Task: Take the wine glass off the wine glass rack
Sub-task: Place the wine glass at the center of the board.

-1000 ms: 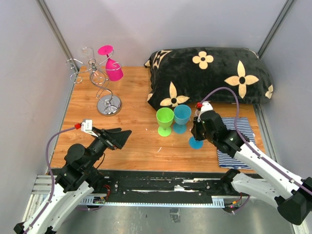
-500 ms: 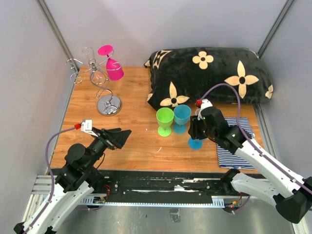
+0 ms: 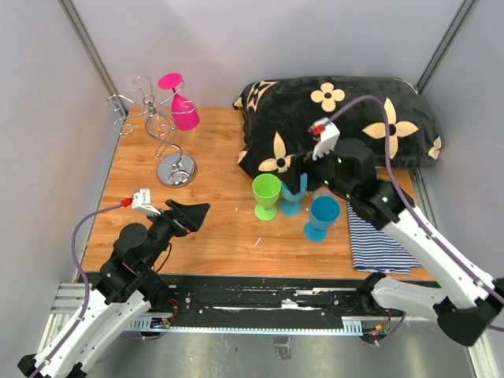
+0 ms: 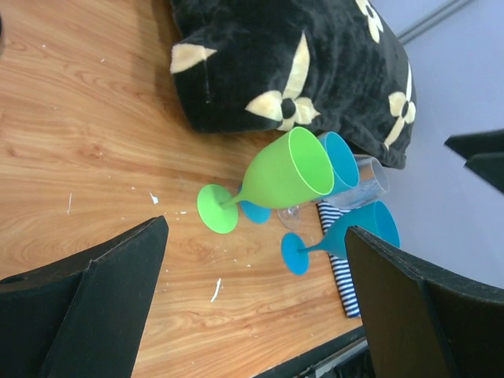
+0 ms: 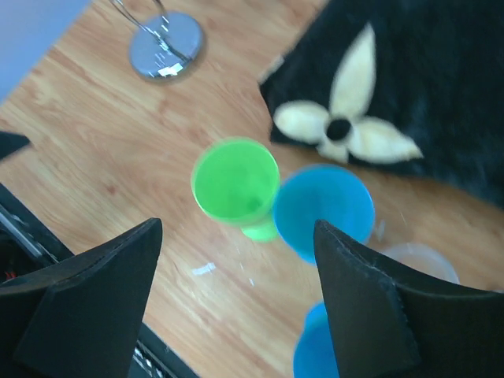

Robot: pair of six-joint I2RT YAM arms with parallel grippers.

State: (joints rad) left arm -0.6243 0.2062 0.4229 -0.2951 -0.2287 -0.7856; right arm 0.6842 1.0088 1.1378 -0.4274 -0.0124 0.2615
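The wine glass rack [image 3: 176,168], silver wire on a round chrome base, stands at the back left. A pink wine glass [image 3: 183,114] hangs upside down from its hooks, with a clear glass [image 3: 142,84] beside it. My left gripper [image 3: 193,213] hovers open and empty over the near left of the table, well short of the rack. My right gripper [image 3: 309,179] is open and empty, raised above the green glass [image 5: 236,185] and a blue glass [image 5: 324,209]. Only the rack's base [image 5: 165,55] shows in the right wrist view.
A second blue glass [image 3: 323,214] stands upright by the striped cloth [image 3: 378,240]. A clear glass [image 4: 366,177] stands behind the blue ones. The black flowered pillow [image 3: 339,118] fills the back right. Grey walls close in on both sides.
My right gripper has opened, let go of the blue glass now standing by the cloth, and risen back toward the pillow. The left arm has shifted only slightly.
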